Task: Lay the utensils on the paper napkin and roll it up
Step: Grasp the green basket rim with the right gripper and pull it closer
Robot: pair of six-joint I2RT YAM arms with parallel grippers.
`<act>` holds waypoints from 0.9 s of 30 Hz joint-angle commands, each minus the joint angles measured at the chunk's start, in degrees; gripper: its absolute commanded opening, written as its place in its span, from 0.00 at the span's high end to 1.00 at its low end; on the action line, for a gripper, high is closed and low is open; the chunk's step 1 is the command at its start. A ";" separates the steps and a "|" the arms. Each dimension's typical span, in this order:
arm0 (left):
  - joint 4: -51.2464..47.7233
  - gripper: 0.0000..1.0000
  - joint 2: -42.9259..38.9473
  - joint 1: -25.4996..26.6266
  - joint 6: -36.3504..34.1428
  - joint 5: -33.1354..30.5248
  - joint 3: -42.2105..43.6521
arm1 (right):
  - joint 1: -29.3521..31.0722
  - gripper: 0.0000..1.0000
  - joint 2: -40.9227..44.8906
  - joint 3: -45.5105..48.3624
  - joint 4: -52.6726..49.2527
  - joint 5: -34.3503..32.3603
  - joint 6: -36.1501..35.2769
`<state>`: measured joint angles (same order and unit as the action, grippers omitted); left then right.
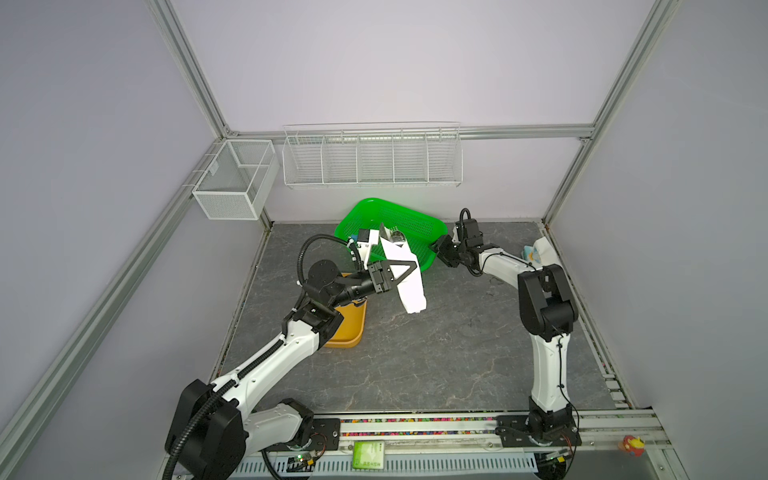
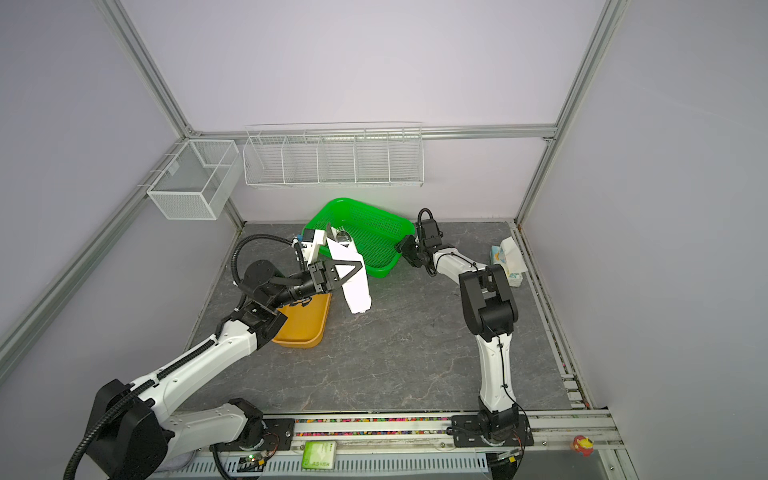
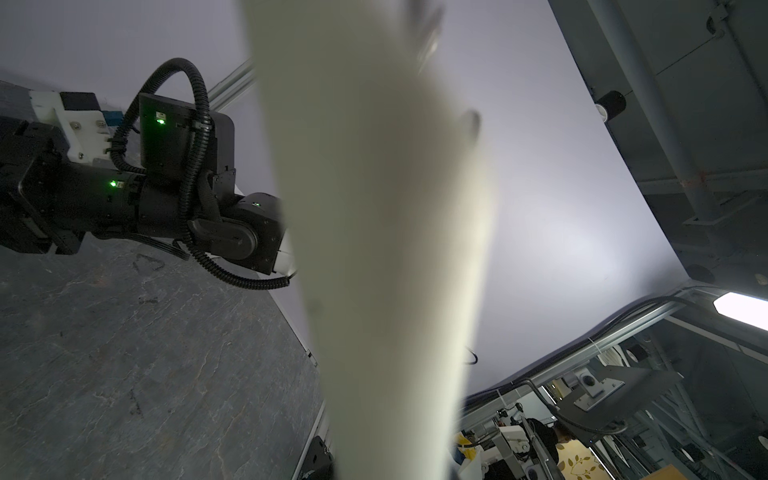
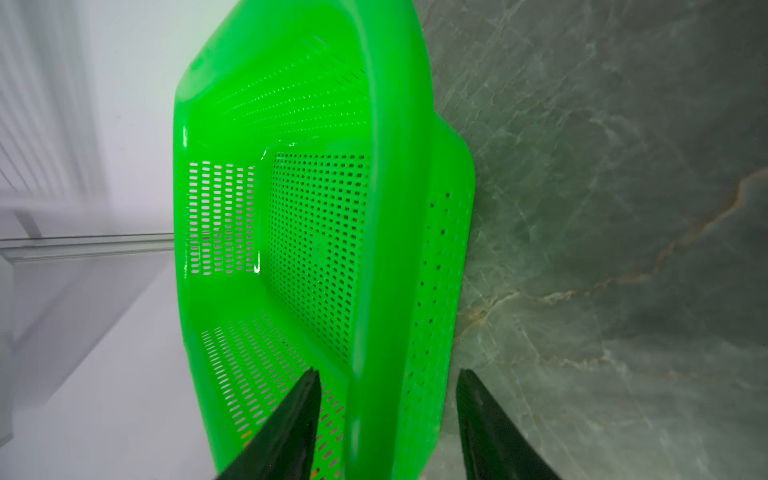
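Nearest to you, on the near side of the green basket [image 1: 432, 226], the grey surface [image 1: 436, 353] lies bare. The low end of the rolled paper napkin [image 1: 409, 286] points down toward it, but you cannot tell whether that end touches. Halfway up the roll, your left pincer [image 1: 405, 270] is clamped tight across the paper, reaching in from the side of the yellow tray [image 1: 349, 328]. The roll's long axis runs from that low end up and away to the basket's left front corner. There the shiny heads of the utensils [image 1: 397, 237] stick out of the paper above the basket's rim. So the roll is already made, and the left arm alone holds it. Farther off, at the basket's right front corner, your right pincer [image 4: 386, 374] straddles the rim with its jaws apart, one inside and one outside, not pinching yet. It is well apart from the roll. By the look of it, that arm will only steady the basket, so the left arm must carry the roll the rest of the way.
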<state>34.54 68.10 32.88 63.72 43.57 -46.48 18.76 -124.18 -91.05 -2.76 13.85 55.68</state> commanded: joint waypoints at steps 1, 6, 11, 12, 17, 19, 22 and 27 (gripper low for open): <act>0.56 1.00 -1.56 -0.44 -1.15 -0.33 0.25 | -0.70 0.56 -1.11 -2.14 -3.07 -2.51 1.59; 0.44 1.00 -1.74 -0.52 -1.15 -0.53 0.34 | -0.93 0.70 2.55 2.75 -2.56 -4.62 2.06; 0.94 1.00 -1.17 -0.54 -1.15 -0.96 0.43 | -1.01 0.77 10.20 11.34 -2.07 -8.11 2.69; 1.22 1.00 -1.04 -0.54 -1.06 -0.87 0.43 | -1.01 0.78 12.35 13.67 -2.65 -9.22 2.85; 1.39 1.00 -0.71 -0.54 -0.97 -1.29 0.60 | -0.93 0.83 24.64 29.32 -0.71 -13.97 7.59; 2.28 1.00 -0.10 -0.54 -0.49 -1.08 0.69 | -0.13 0.82 30.30 35.49 -0.99 -15.82 10.29; 4.78 1.00 1.26 -0.54 0.96 -0.77 0.91 | 2.22 0.83 39.36 45.02 -1.37 -19.64 14.86; 6.67 1.00 2.79 -0.54 1.75 -0.90 1.38 | 10.70 0.83 55.46 59.25 -6.11 -30.23 29.33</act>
<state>36.86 70.30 32.62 64.53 43.07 -45.58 25.76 -74.17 -37.06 -4.47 -8.12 72.93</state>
